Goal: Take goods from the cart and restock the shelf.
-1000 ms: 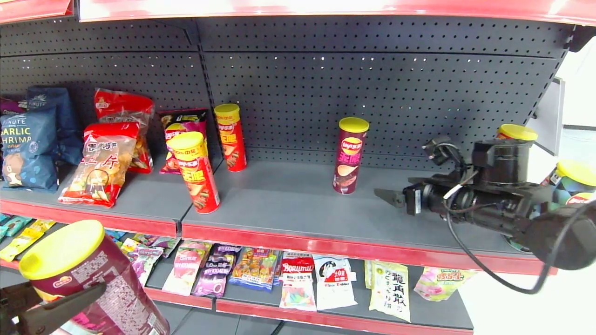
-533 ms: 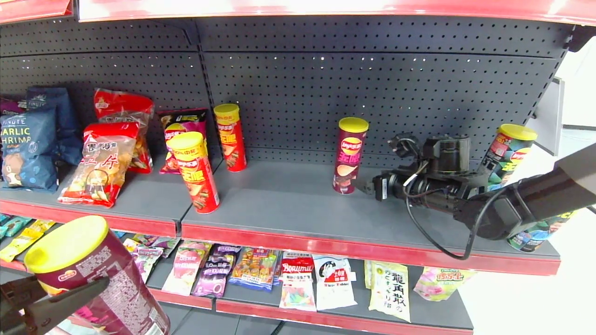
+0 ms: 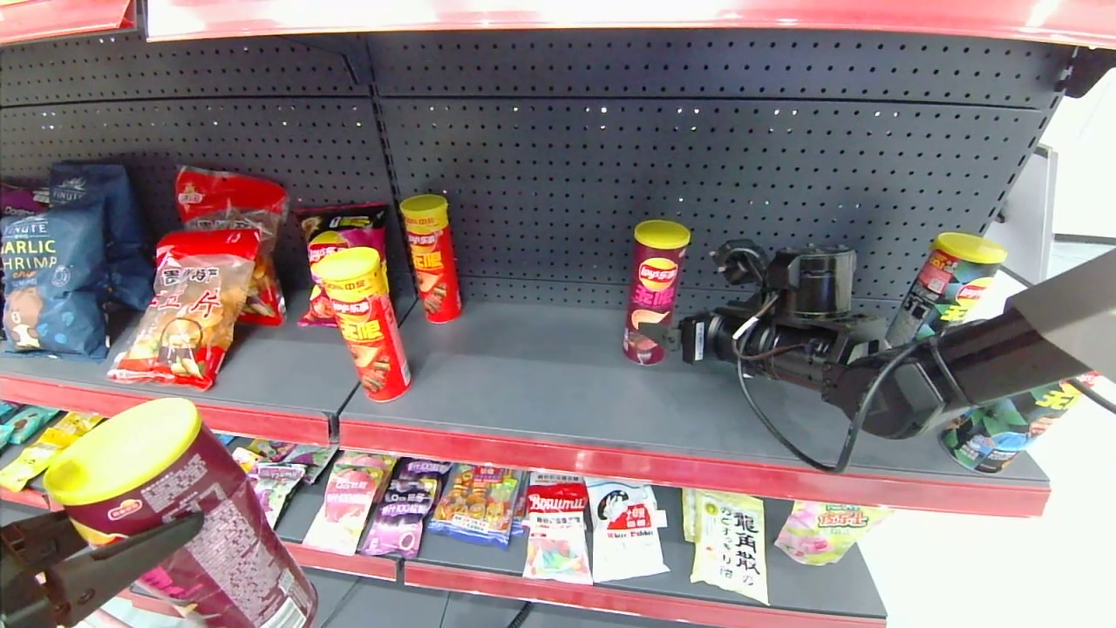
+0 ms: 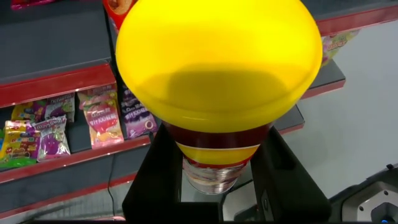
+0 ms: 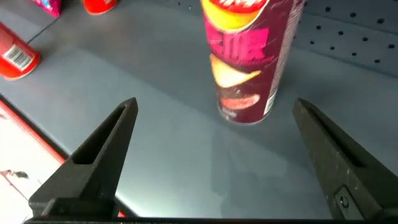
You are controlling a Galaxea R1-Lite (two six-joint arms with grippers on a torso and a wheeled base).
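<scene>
A maroon chip can (image 3: 179, 515) with a yellow lid is tilted at the lower left, and my left gripper (image 3: 113, 549) is shut on it. In the left wrist view its lid (image 4: 217, 62) looms above the left gripper (image 4: 217, 180), whose black fingers clamp the body. A second maroon can (image 3: 656, 292) stands upright on the grey shelf (image 3: 540, 384). My right gripper (image 3: 671, 336) is open just right of that can's base. From the right wrist, the can (image 5: 249, 56) stands a short way beyond the right gripper (image 5: 214, 155), between the spread fingers and untouched.
Two red chip cans (image 3: 366, 323) (image 3: 432, 257) and several snack bags (image 3: 187, 305) fill the shelf's left part. Green cans (image 3: 950, 279) (image 3: 1003, 427) stand at the right end behind my right arm. A lower shelf (image 3: 785, 567) holds small packets. Bare shelf lies between the red and maroon cans.
My right arm has moved left along the shelf, bringing its open gripper up to the standing maroon can. The held can at the lower left has stayed at about the same height.
</scene>
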